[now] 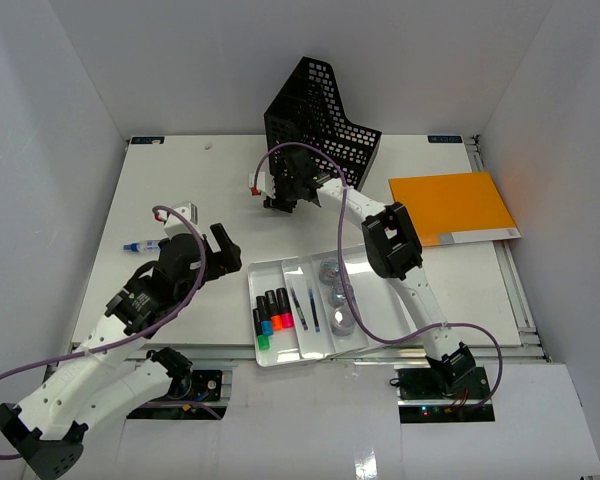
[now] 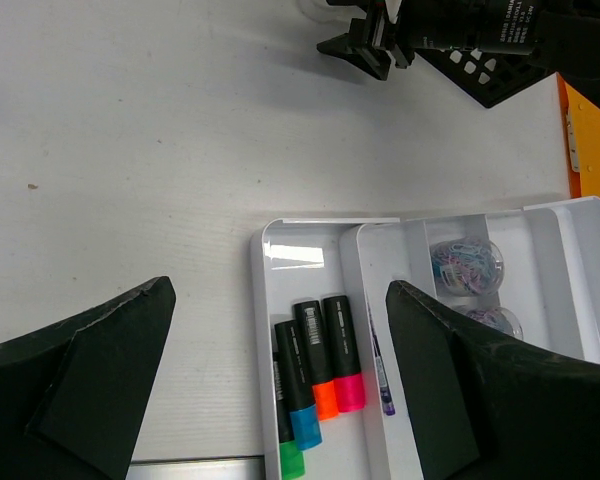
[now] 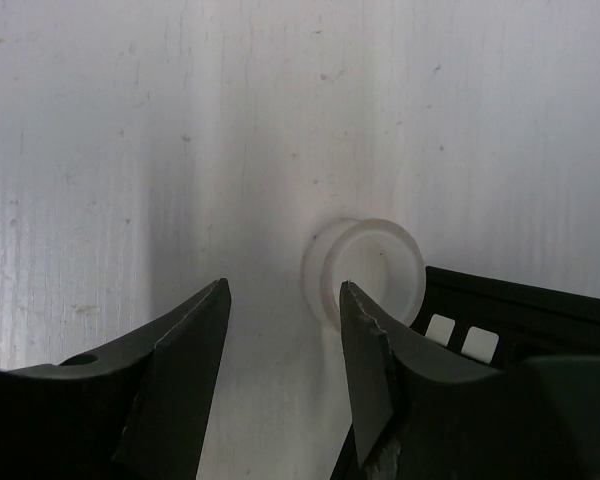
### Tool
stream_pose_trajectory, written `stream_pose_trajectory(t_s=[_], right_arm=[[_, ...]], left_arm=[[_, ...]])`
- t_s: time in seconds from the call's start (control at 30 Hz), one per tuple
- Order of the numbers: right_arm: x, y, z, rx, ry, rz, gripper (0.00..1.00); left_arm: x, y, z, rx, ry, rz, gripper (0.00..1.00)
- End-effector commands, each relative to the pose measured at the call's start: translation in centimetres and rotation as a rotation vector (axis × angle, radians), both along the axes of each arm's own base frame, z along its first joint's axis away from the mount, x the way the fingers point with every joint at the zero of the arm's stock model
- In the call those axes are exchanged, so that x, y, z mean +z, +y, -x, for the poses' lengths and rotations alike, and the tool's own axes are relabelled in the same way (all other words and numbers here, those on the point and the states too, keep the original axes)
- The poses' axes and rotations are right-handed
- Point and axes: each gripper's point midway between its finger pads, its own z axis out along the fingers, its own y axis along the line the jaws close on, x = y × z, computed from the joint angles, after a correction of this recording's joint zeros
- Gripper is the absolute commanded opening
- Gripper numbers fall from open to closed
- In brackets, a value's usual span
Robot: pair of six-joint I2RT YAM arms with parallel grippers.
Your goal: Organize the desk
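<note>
Desk (image 1: 195,175) lies flat, fills frame centre, long axis left-right, rail edge at bottom. Right gripper (image 3: 280,300) nearer, upper centre: 2 fingers apart, nothing between, bare desk below. White round piece (image 3: 370,262) just right of gap, near black mesh holder (image 1: 320,115). Left gripper (image 1: 212,255) gaping wide left of tray (image 2: 298,285), lower centre.

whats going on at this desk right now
Two robot arms are tidying the desk. The right gripper is down by the black mesh file holder, jaws partly open beside a small white round piece, nothing held. The left gripper hangs open near the white tray, which holds highlighters and pens.
</note>
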Motion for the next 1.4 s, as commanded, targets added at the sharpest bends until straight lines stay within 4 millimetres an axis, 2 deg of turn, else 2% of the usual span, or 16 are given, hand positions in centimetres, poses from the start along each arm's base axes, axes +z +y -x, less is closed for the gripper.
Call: stream_pose_trajectory(t_s=[0.0, 0.07, 0.23, 0.37, 0.47, 0.57, 0.67, 0.77, 0.9, 1.0, 1.1, 1.2, 1.27, 1.37], right_arm=[[-2.0, -0.5, 1.8, 0.027, 0.044, 0.064, 0.47], [-2.8, -0.9, 2.8, 0.035, 0.069, 0.085, 0.42], [-2.3, -1.5, 4.3, 0.051, 0.102, 0.09, 0.36], [-1.2, -2.0, 5.6, 0.066, 0.111, 0.089, 0.32], [-1.6, -2.5, 6.7, 0.068, 0.129, 0.107, 0.26], [-1.1, -2.8, 7.0, 0.044, 0.134, 0.104, 0.21], [0.2, -2.7, 6.7, 0.022, 0.109, 0.079, 0.2], [1.9, -2.6, 7.1, 0.018, 0.114, 0.043, 0.26], [6.0, -2.5, 8.6, 0.054, 0.1, -0.031, 0.36], [8.4, -2.4, 8.9, 0.088, 0.047, -0.059, 0.56], [9.7, -2.6, 8.5, 0.153, -0.063, -0.041, 0.71], [9.3, -2.4, 7.1, 0.2, -0.159, 0.011, 0.82], [7.6, -2.3, 6.7, 0.218, -0.152, 0.047, 0.84], [6.4, -1.5, 5.5, 0.22, -0.152, 0.064, 0.88]], left_arm=[[-0.4, 0.9, 0.4, 0.032, 0.006, 0.004, 0.98], [-0.9, 0.9, 0.6, 0.036, 0.021, 0.001, 0.98], [-2.0, 1.3, 0.9, 0.071, 0.048, 0.016, 0.98], [-4.4, 1.4, 1.1, 0.11, 0.117, 0.009, 0.98], [-5.3, 1.2, 0.9, 0.134, 0.136, 0.024, 0.98], [-5.3, 0.9, 0.4, 0.134, 0.13, 0.043, 0.98], [-4.8, 0.6, 0.1, 0.128, 0.122, 0.054, 0.98], [-4.4, 0.7, 0.2, 0.128, 0.114, 0.062, 0.98], [-4.2, 1.4, 0.7, 0.145, 0.1, 0.069, 0.98], [-4.5, 1.9, 1.1, 0.156, 0.1, 0.06, 0.98], [-4.9, 2.1, 1.3, 0.157, 0.107, 0.051, 0.98], [-5.3, 2.0, 1.5, 0.15, 0.118, 0.052, 0.98], [-5.4, 2.0, 1.5, 0.148, 0.118, 0.056, 0.98], [-5.5, 1.9, 1.5, 0.143, 0.117, 0.055, 0.98]])
